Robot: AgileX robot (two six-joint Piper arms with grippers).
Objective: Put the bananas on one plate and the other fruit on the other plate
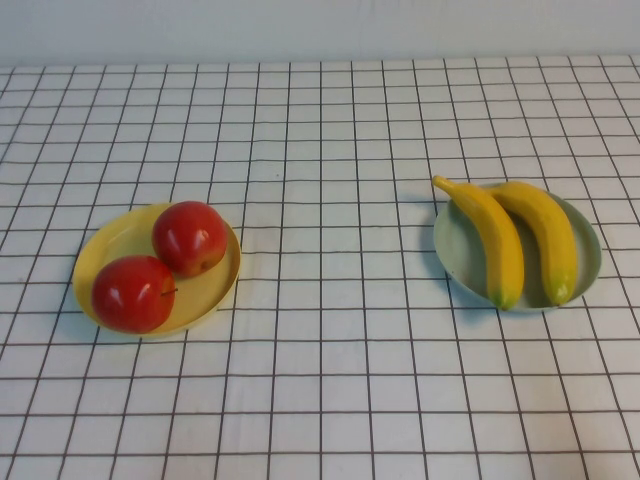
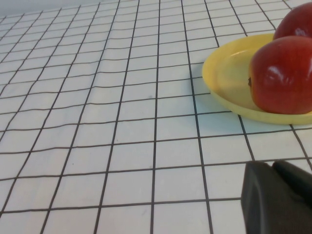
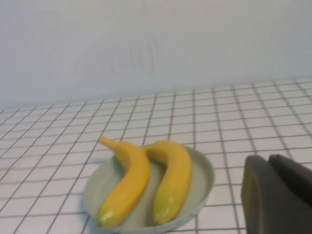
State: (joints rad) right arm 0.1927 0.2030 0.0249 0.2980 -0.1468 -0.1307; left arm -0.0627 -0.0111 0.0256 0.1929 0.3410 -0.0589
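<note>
Two yellow bananas [image 1: 500,235] [image 1: 545,235] lie side by side on the pale blue-green plate [image 1: 452,250] at the right of the table. The same bananas [image 3: 129,180] and plate [image 3: 204,175] show in the right wrist view, with my right gripper [image 3: 270,168] shut and empty a little beside the plate. Two red apples [image 1: 189,237] [image 1: 133,292] sit on the pale yellow plate [image 1: 110,240] at the left. In the left wrist view an apple [image 2: 282,75] rests on the yellow plate [image 2: 224,78]; my left gripper [image 2: 270,170] is shut, empty, short of the plate. Neither arm shows in the high view.
A white cloth with a black grid [image 1: 330,330] covers the whole table. A pale wall [image 3: 156,44] rises behind the table's far edge.
</note>
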